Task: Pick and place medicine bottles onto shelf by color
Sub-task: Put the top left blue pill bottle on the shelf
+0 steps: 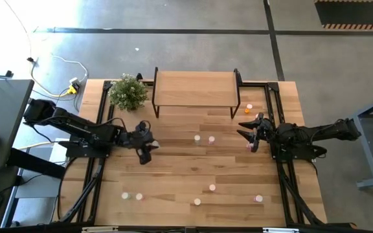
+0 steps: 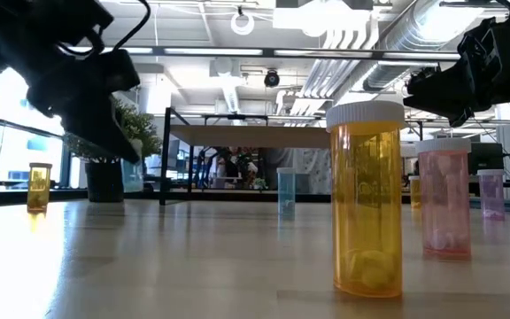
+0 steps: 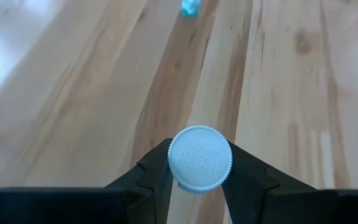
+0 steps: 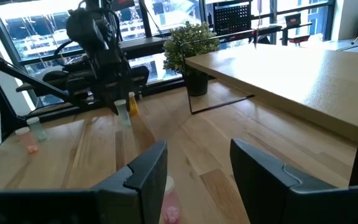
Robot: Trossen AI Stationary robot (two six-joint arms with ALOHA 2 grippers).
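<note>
My left gripper hangs over the table's left-middle, slanting down, shut on a medicine bottle with a pale cap and a blue-green body. My right gripper is open and raised over the right side, with a pink bottle standing on the table below its fingers, untouched. Other bottles stand upright on their bases: an orange one, a pink one, a magenta one, a pale green one and a yellow one. The shelf stands at the far edge. My left gripper pinches the medicine bottle below its cap, one finger on each side of the body. The fingers come from above, slanting down, and the bottle stands upright between them. The body shows below the cap, but I cannot tell whether the base is off the table.
A potted plant stands left of the shelf at the far edge. More bottles dot the near half of the table and the middle. An orange one stands right of the shelf. Black frame rails run along both sides.
</note>
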